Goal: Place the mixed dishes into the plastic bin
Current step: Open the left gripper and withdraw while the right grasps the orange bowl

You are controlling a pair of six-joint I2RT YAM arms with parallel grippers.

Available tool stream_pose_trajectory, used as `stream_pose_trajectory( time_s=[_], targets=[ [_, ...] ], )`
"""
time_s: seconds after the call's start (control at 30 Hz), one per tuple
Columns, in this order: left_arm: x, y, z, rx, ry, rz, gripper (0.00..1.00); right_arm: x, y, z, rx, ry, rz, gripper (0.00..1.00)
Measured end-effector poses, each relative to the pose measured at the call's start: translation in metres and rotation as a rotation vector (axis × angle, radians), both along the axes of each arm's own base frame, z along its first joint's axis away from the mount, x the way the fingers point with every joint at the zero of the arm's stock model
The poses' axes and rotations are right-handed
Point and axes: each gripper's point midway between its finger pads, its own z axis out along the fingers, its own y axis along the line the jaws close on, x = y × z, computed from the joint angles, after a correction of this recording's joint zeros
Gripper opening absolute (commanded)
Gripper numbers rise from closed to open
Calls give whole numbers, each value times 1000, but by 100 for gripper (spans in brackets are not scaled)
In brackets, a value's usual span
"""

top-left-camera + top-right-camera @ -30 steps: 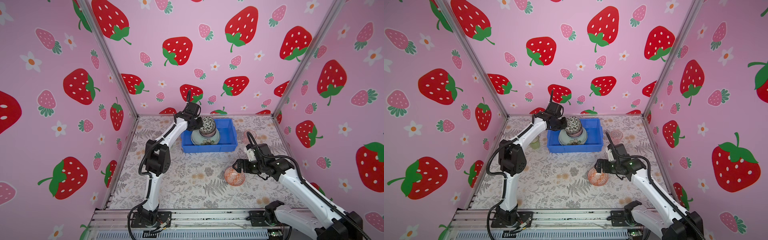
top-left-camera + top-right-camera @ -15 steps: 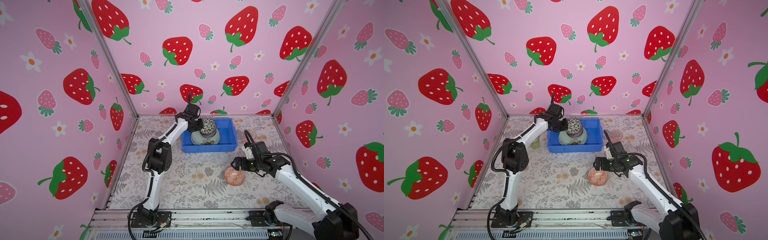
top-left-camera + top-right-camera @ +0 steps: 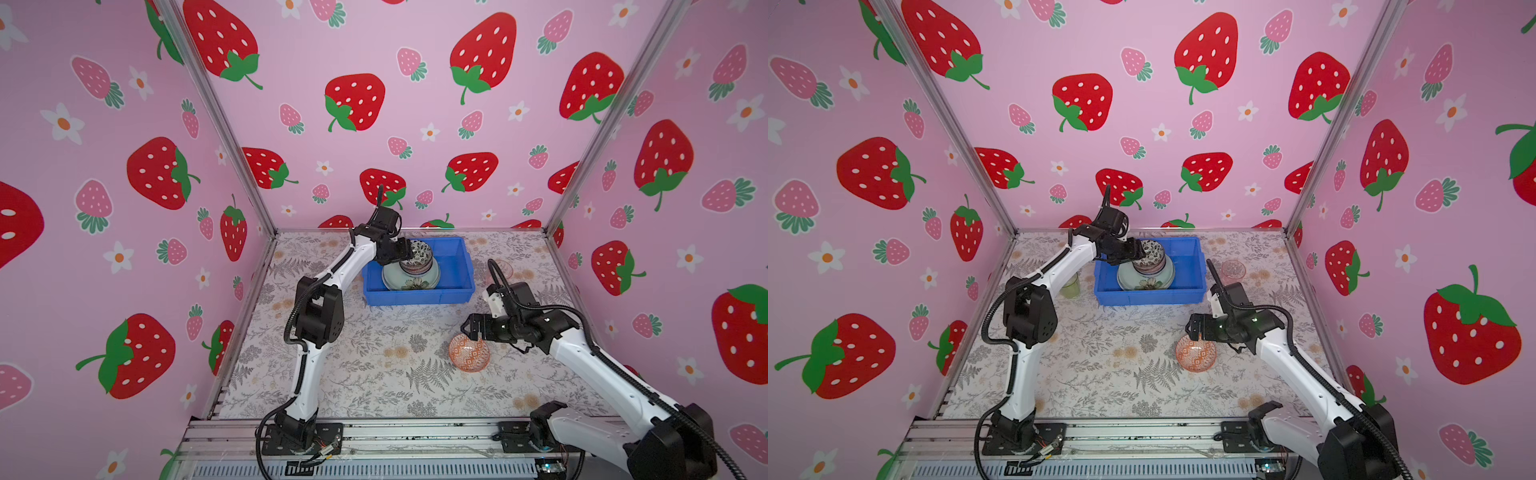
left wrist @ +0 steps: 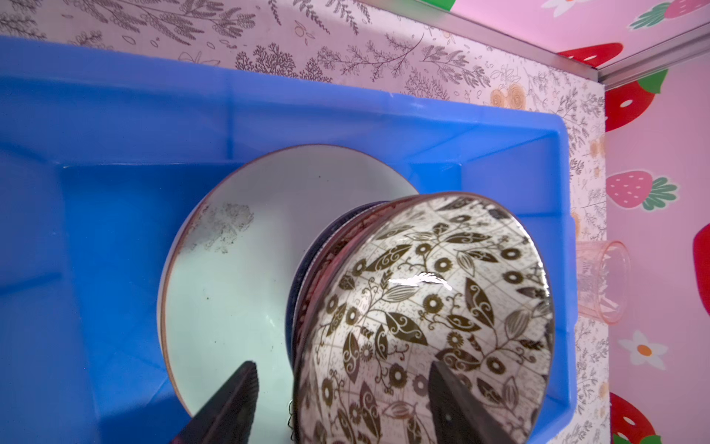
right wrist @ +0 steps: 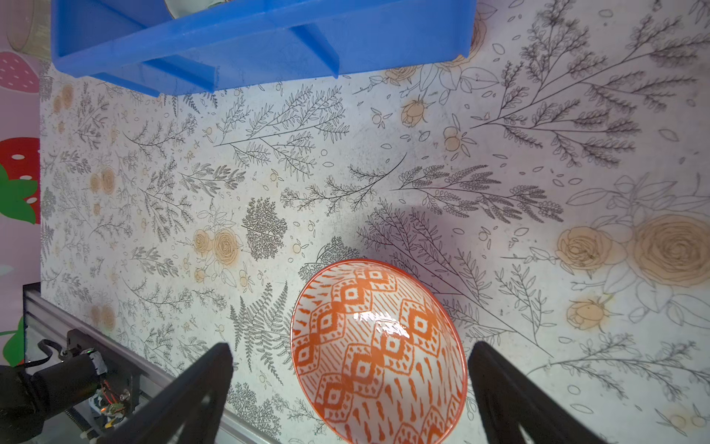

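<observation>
Biggest first: the bright blue rectangular plastic bin (image 3: 415, 297) spreads out beyond the fingertips of the left gripper (image 4: 342, 380); stiff, low-walled, roomy; no handling worries there. Flat on its floor, out past one jaw, lies the pale green round glazed plate with a flower (image 4: 246, 250); it looks like heavy, slick ceramic and a steady base. On top sits the black-and-white leaf-patterned ceramic bowl (image 4: 422, 307), nested on a dark-rimmed bowl (image 4: 311, 250); its rim runs between the left jaws, one finger inside, one outside, both spread clear of the wall and gripping nothing; perched that high, I judge a knock could shift it.

Over to the right gripper (image 5: 351, 351): jaws wide and empty, with the orange-red diamond-patterned ceramic bowl (image 5: 376, 346) on the floral table (image 5: 461, 153) between and below them; rigid, glossy, likely to chip; its full width nearly fills the spread, so a pinch across the rim wall, one finger in and one out, looks safest.

Smallest: the pink tinted glass tumbler (image 3: 503, 268) and the green tinted glass tumbler (image 3: 1070, 286), both outside the bin, well off either pair of jaws; light, thin, slippery, brittle; squeeze the sides gently.
</observation>
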Motion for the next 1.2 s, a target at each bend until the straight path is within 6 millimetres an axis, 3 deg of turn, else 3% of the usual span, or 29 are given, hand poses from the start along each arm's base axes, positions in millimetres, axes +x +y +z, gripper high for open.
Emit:
stream_pose_trajectory(
  time_s=[0.17, 0.47, 0.57, 0.7, 0.93, 1.2],
  targets=[
    [-7, 4, 13, 7, -4, -7, 94, 6, 3, 8, 3, -19, 8, 99],
    [-41, 26, 105, -12, -156, 5, 99, 17, -2, 11, -46, -45, -17, 99],
    [-60, 37, 118, 0, -179, 14, 99, 21, -9, 10, -82, -53, -43, 99],
    [-87, 56, 119, 35, -182, 30, 100, 19, -17, 6, -124, -44, -57, 99],
    [-129, 91, 98, 157, -189, 33, 100, 7, -28, -7, -182, 11, -64, 99],
    [-136, 101, 77, 199, -191, 32, 99, -12, -37, -27, -194, 93, -99, 100]
  ],
)
